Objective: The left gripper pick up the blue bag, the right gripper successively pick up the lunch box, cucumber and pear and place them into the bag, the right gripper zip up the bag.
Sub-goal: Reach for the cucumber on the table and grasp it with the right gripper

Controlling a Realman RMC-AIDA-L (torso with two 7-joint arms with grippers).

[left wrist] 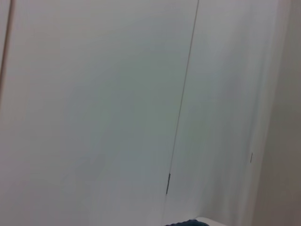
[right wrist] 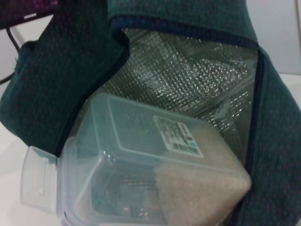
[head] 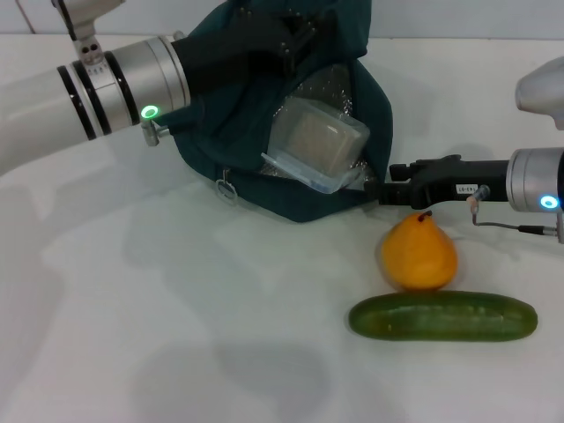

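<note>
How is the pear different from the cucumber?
The pear is round, plump and yellow-orange; the cucumber is long, thin and dark green. The pear stands upright with its stem on top; the cucumber lies flat in front of it. Both rest on the white table, outside the bag.

Lunch box (head: 315, 145) fills the blue bag (head: 238, 167) mouth (lower half).

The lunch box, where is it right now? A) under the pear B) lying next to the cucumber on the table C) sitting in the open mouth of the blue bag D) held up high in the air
C: the lunch box sits tilted in the blue bag's open mouth, against the silver lining.
</note>
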